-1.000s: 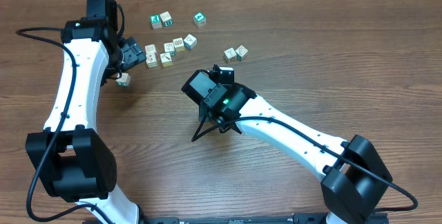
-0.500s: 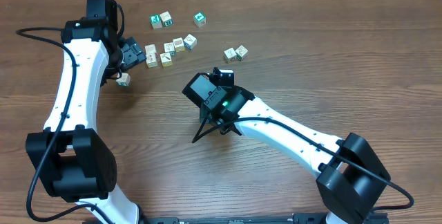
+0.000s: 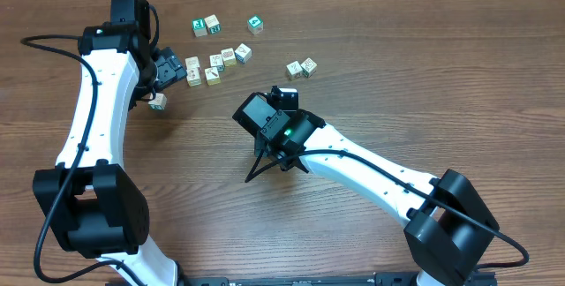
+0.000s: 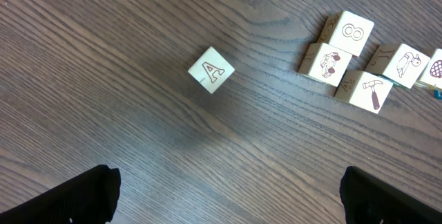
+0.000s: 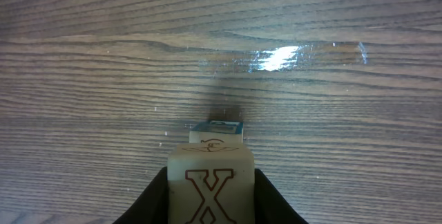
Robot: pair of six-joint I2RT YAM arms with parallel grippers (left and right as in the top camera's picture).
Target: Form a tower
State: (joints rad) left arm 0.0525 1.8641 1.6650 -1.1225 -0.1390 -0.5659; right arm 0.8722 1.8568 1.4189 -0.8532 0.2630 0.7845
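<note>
Here, near the centre of the worktop point(image 3: 397, 74), clamping the right gripper point(image 5: 212, 182) on the X-marked cube point(image 5: 210, 186) in the air point(image 5: 213, 156), a teal-edged cube point(image 5: 216, 131) just beneath it, while holding the left gripper point(image 4: 228, 200) spread wide apart near a loose A cube point(image 4: 211, 70) toward the far left edge.
</note>
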